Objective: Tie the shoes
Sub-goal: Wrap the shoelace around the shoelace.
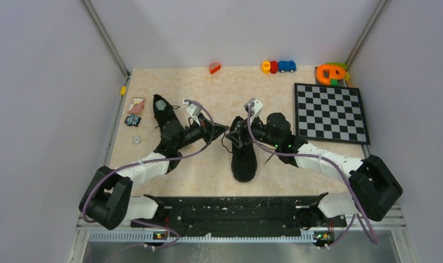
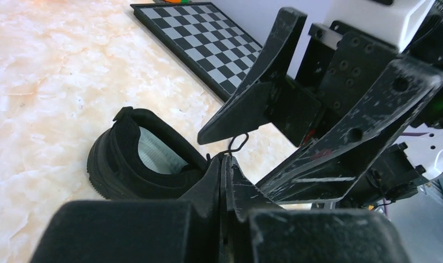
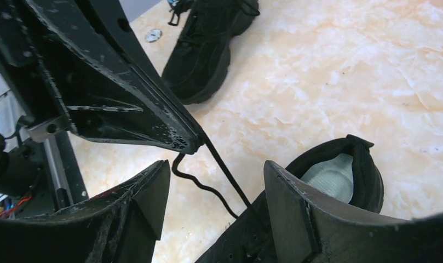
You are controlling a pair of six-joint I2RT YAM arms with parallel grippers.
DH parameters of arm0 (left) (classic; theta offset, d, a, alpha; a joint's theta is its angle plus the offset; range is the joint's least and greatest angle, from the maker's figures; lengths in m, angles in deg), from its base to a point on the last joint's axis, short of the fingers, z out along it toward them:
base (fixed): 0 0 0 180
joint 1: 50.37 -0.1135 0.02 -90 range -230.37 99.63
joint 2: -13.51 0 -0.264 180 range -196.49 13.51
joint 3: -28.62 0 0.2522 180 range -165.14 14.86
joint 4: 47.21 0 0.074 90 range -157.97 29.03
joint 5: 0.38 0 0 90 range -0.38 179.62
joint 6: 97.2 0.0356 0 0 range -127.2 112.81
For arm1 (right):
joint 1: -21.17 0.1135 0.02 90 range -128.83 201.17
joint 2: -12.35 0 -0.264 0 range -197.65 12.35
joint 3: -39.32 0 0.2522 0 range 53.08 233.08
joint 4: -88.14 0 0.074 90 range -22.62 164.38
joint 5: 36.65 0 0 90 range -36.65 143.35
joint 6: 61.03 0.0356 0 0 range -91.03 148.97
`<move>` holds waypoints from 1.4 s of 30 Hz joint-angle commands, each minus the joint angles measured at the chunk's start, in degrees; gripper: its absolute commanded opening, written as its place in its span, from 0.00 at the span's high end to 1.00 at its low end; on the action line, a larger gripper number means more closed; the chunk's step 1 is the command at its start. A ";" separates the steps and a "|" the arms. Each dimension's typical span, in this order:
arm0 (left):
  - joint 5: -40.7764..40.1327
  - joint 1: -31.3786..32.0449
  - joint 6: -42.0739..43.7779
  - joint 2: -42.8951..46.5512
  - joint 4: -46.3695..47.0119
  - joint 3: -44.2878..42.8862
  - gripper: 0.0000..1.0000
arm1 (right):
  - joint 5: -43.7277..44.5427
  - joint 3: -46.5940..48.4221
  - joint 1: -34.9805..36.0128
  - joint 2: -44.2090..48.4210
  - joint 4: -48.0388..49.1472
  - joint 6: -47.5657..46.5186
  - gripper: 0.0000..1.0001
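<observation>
Two black sneakers lie on the table. One shoe [image 1: 245, 159] is in the middle, toe toward me. The other shoe [image 1: 165, 123] is at the left, partly under my left arm. My left gripper [image 1: 224, 130] is shut on a thin black lace [image 2: 238, 143] of the middle shoe [image 2: 126, 164] and holds it above the shoe's side. In the right wrist view the lace [image 3: 230, 181] runs taut from the left gripper's tip down to the shoe [image 3: 339, 164]. My right gripper [image 3: 216, 181] is open, its fingers on either side of the lace, touching nothing. The right gripper also shows in the top view [image 1: 239, 134].
A chessboard [image 1: 331, 112] lies at the right. Small toys stand along the back edge: an orange piece [image 1: 214, 68], a blue car [image 1: 286, 66], an orange and green toy [image 1: 331, 74]. A card [image 1: 136, 105] and a small disc [image 1: 136, 140] lie at the left.
</observation>
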 commanded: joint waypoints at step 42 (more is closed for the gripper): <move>-1.61 1.05 -5.57 -2.80 9.61 0.86 1.00 | 10.67 0.20 4.58 -0.32 4.35 2.73 0.37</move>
